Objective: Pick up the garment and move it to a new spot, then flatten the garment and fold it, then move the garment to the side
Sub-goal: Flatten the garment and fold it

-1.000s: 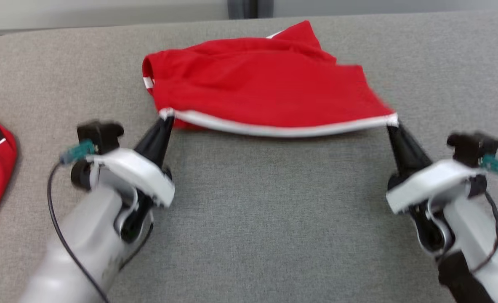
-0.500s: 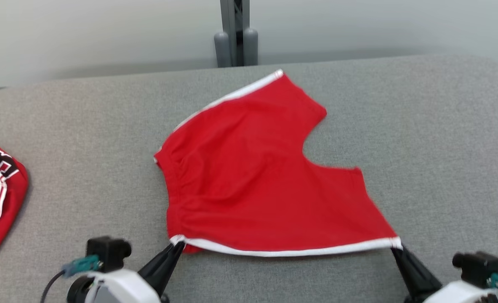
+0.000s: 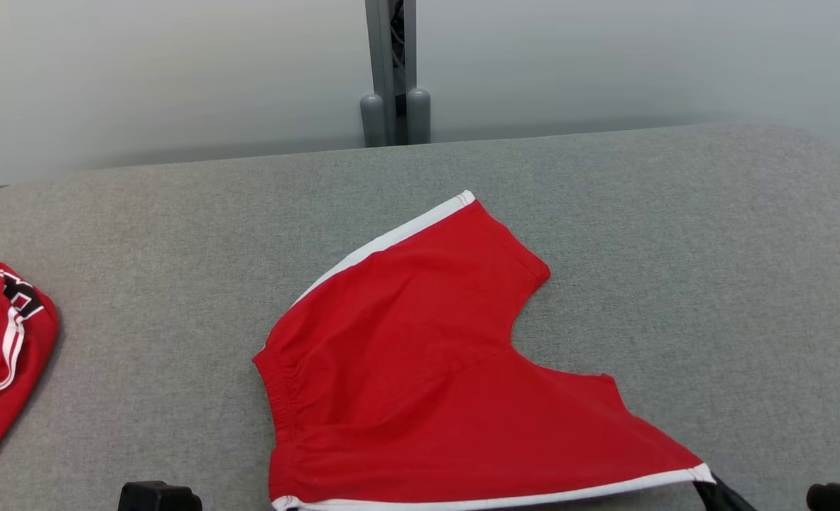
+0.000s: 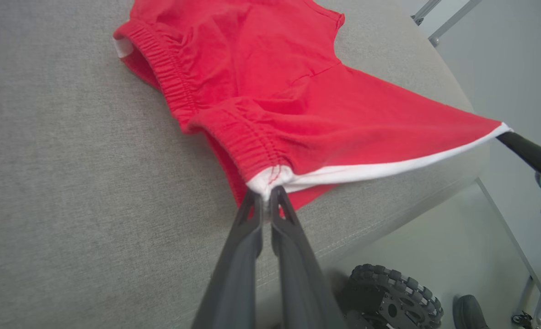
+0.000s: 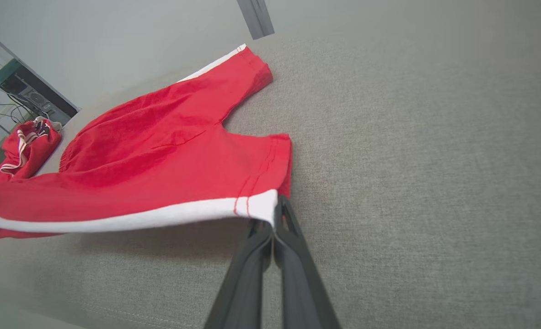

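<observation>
Broadly, a grey fabric-covered surface (image 3: 675, 248) carries everything, with a pale wall (image 3: 178, 71) behind its far edge.

Red shorts (image 3: 420, 369) are the biggest thing on it. They lie spread out at the middle of the front edge. The elastic waistband faces the left edge. One leg points toward the far edge, and the other runs toward the front right corner. A white stripe borders the side nearest the front edge, and another white stripe runs along the far leg. The near stripe is pulled into a straight line and is raised a little off the surface, with a shadow under it. The rest of the cloth rests flat.

A second red garment (image 3: 1, 355) with white and black trim lies bunched at the left edge, well apart from the shorts.

A grey metal post (image 3: 391, 71) stands behind the middle of the far edge.

The left gripper (image 4: 265, 194) is closed tight on the waistband corner, where the white stripe begins. The right gripper (image 5: 274, 214) is closed tight on the hem corner at the other end of that stripe.

A black ribbed wheel (image 4: 396, 301) sits on the floor below the front edge.
</observation>
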